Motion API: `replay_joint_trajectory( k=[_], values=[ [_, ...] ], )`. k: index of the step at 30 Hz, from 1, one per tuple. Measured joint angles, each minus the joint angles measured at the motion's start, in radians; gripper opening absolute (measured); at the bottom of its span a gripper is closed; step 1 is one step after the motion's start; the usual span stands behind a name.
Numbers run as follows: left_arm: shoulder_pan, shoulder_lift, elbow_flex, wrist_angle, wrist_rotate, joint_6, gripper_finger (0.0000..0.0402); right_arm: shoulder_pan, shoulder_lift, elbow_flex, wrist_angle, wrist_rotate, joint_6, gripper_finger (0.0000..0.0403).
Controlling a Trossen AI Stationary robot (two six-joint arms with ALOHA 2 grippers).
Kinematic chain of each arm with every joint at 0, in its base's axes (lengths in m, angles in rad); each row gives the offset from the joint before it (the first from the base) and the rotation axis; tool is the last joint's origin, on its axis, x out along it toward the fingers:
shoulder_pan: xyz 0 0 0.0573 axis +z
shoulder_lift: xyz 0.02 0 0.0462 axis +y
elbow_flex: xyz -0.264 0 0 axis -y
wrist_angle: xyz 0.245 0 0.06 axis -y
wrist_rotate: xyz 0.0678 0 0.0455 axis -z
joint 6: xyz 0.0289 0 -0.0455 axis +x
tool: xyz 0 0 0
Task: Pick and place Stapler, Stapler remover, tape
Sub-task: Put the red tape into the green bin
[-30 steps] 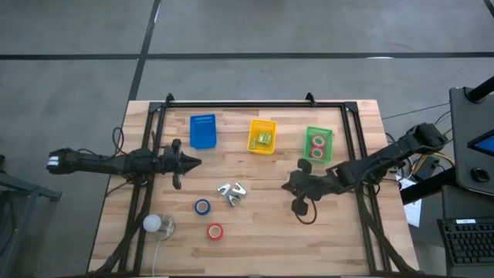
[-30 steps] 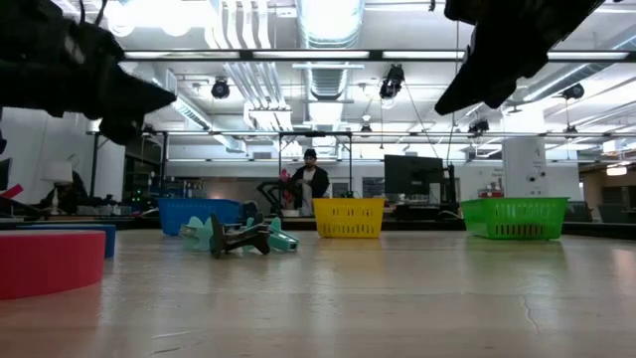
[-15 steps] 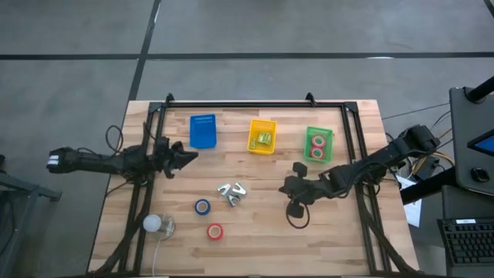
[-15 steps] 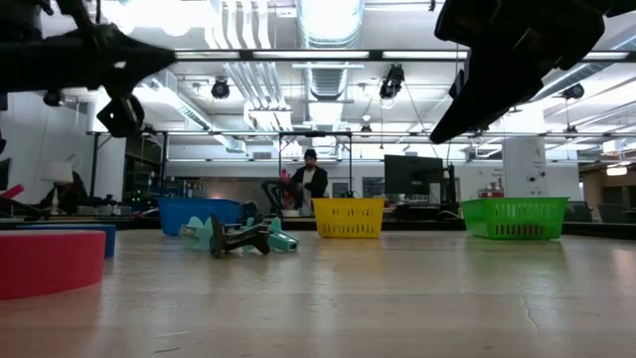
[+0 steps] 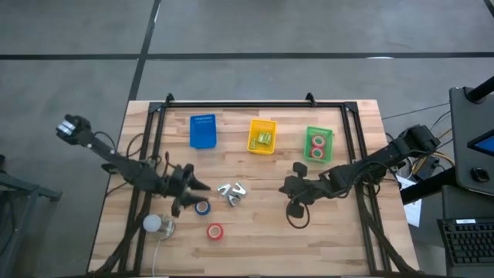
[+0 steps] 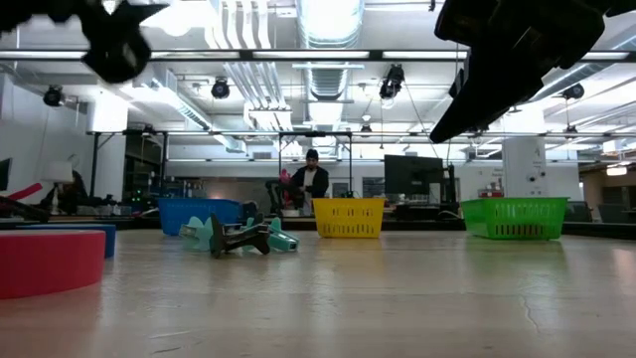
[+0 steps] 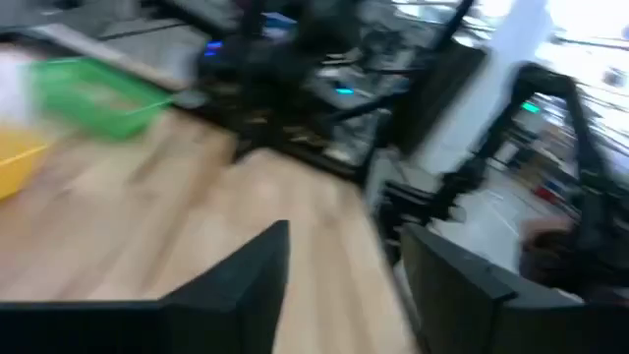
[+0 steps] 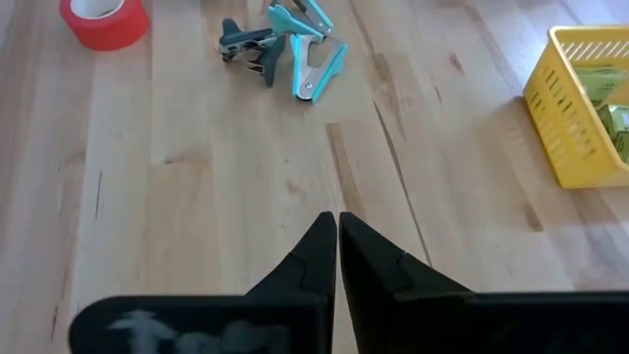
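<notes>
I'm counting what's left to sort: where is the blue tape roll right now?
In the high view the blue tape roll lies on the table's left half, beside the left gripper, just above the red roll.

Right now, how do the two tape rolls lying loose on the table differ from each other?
The blue tape roll is blue; the red tape roll is red. The blue one lies right at the left gripper; the red one lies apart, nearer the table's front edge. Both are small rings lying flat.

Overhead camera looks straight down on the table (image 5: 255,224); a tabletop-level camera faces the room; wrist cameras look forward, sharing the yellow bin (image 5: 262,136).
</notes>
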Motion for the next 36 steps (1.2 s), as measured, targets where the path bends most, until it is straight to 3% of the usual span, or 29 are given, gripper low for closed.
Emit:
replay_joint_trajectory(
  k=[4,9,18,25,36],
  values=[
    [-0.062,0.147,0.121,-0.060,0.015,0.035,0.0238,0.000,-0.001,0.000,0.005,0.001,0.009,0.0013],
    [-0.116,0.340,0.285,-0.239,-0.005,0.045,0.0238,0.000,-0.001,0.000,0.024,0.002,0.010,0.0013],
    [-0.165,0.649,0.516,-0.536,0.014,-0.164,0.0236,0.000,-0.001,0.000,0.023,0.002,0.008,0.0013],
    [-0.183,0.793,0.631,-0.725,0.045,-0.327,0.0235,0.000,-0.001,0.000,0.023,0.002,-0.005,0.0013],
    [-0.185,0.936,0.695,-0.770,0.114,-0.387,0.0235,0.000,-0.001,0.000,0.037,-0.008,0.014,0.0013]
  ],
)
